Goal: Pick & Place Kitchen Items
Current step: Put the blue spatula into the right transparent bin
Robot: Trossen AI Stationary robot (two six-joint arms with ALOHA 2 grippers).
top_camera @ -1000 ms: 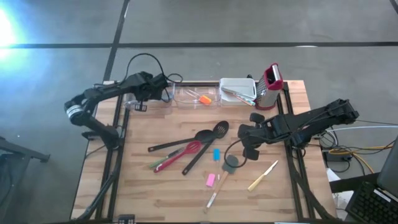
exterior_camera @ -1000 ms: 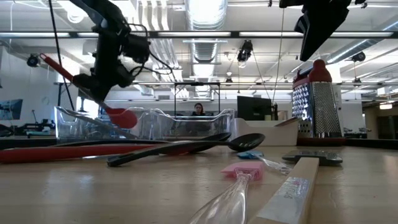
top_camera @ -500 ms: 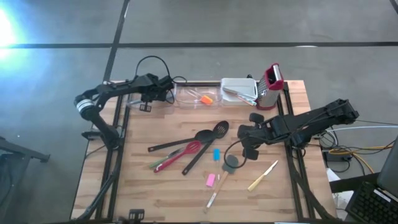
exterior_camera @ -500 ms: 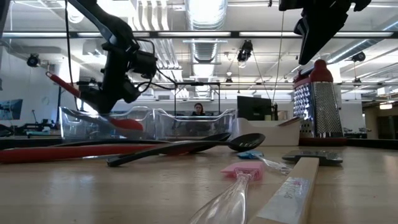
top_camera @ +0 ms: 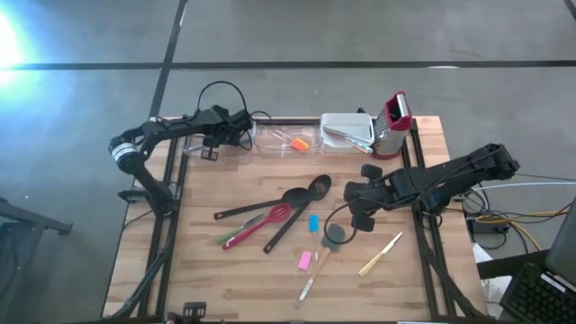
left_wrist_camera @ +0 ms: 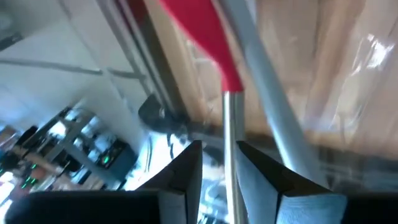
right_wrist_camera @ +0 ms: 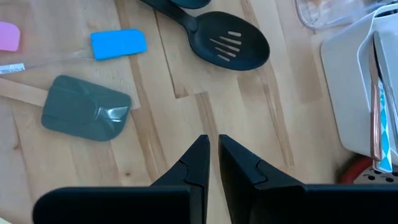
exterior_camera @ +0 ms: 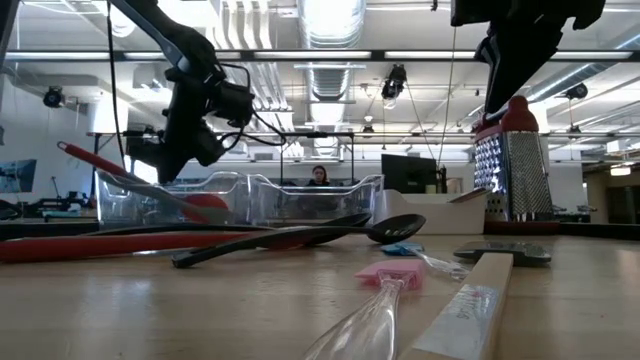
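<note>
My left gripper (top_camera: 236, 126) (exterior_camera: 172, 165) hangs over the clear tub (exterior_camera: 150, 195) at the table's far left. Its fingers (left_wrist_camera: 186, 171) stand open on either side of the steel shaft (left_wrist_camera: 230, 149) of a red spatula (exterior_camera: 205, 203). The spatula's blade lies in the tub, and its shaft slants up over the rim to the red handle end (exterior_camera: 75, 155). My right gripper (top_camera: 358, 205) (right_wrist_camera: 214, 142) is shut and hovers above the bare table. It is between the black slotted spoon (right_wrist_camera: 230, 42) and the grey scraper (right_wrist_camera: 84, 115). My left gripper has the red spatula's steel shaft (left_wrist_camera: 230, 149) running between its fingers, with a gap showing on one side. I cannot tell whether the other finger touches it.
On the table lie a black ladle (top_camera: 270, 203), a red slotted spoon, blue (top_camera: 313, 222) and pink (top_camera: 305, 260) scrapers and a knife (top_camera: 382, 254). A second clear tub (top_camera: 283, 138), a white tub (top_camera: 346, 130) and a grater (top_camera: 391, 121) line the far edge.
My left gripper has moved right along the far edge and down over the clear tub. The red spatula has sunk with it. In the last half second its handle end has dropped lower while the gripper kept still. Its blade now lies in the tub.
</note>
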